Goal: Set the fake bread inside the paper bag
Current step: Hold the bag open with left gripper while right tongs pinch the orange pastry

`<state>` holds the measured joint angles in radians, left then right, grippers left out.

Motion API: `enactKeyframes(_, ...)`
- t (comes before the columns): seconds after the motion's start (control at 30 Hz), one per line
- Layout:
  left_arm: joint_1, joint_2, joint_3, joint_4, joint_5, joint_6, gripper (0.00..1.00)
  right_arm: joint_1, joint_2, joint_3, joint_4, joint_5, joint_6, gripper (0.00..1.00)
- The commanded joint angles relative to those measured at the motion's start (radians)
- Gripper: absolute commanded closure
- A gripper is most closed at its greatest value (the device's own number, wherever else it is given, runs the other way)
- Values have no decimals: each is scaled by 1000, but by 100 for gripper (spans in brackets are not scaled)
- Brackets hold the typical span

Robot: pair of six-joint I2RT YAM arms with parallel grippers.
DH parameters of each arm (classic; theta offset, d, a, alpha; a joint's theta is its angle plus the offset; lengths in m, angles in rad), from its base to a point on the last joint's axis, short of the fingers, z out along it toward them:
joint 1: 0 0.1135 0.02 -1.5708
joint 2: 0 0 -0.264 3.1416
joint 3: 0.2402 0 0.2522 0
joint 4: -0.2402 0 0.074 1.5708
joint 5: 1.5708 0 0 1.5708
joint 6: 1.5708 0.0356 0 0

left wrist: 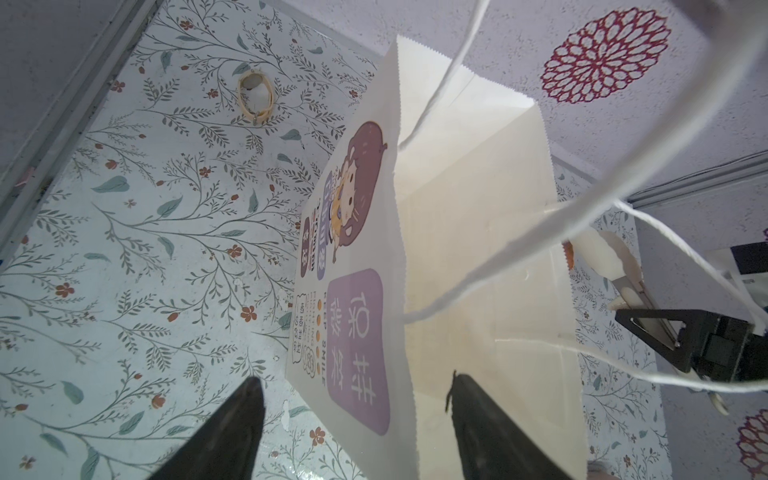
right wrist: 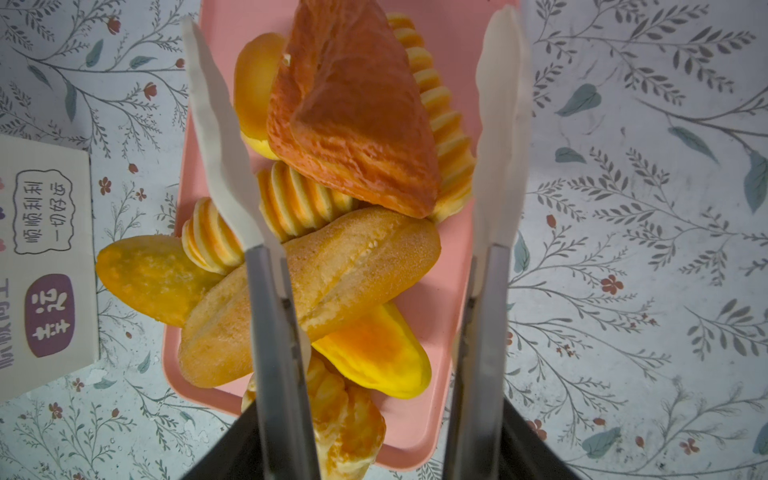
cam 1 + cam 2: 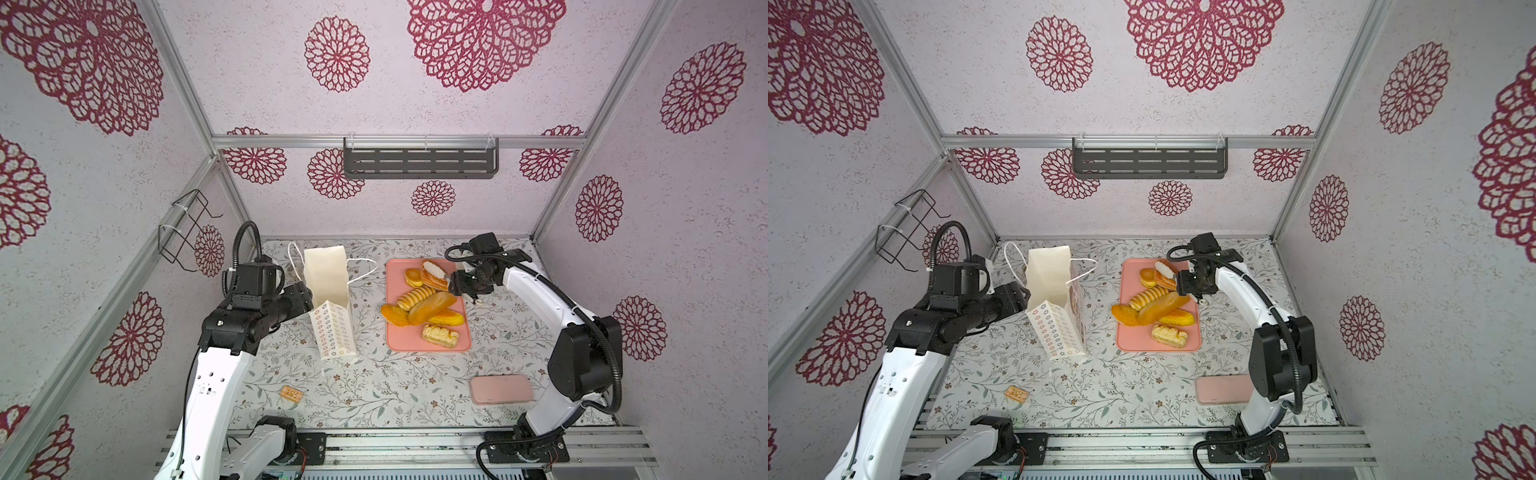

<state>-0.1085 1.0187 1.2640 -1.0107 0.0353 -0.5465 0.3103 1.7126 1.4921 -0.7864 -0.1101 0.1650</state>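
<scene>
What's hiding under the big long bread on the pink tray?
The long loaf lies over a ridged roll and a smooth yellow roll. Its middle hides the rest.

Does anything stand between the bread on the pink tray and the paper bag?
Nothing visible blocks the bread. Only table lies between the tray and the paper bag; one cord handle droops from its rim toward the tray.

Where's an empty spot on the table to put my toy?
Widest bare stretch: the front, between small cracker and pink case. A narrow strip runs between paper bag and pink tray. The tray is crowded: fake bread.
</scene>
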Motion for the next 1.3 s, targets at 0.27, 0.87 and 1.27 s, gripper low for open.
enactKeyframes(0.27,10,-22,28,-14,-12,4,19,1,55,73,0,-26,-34,29)
enactKeyframes(0.87,10,-40,18,-17,-12,-3,17,3,131,123,-26,-24,-44,31)
enactKeyframes(1.27,11,-39,14,-11,-8,-4,17,3,157,134,-32,-27,-40,36)
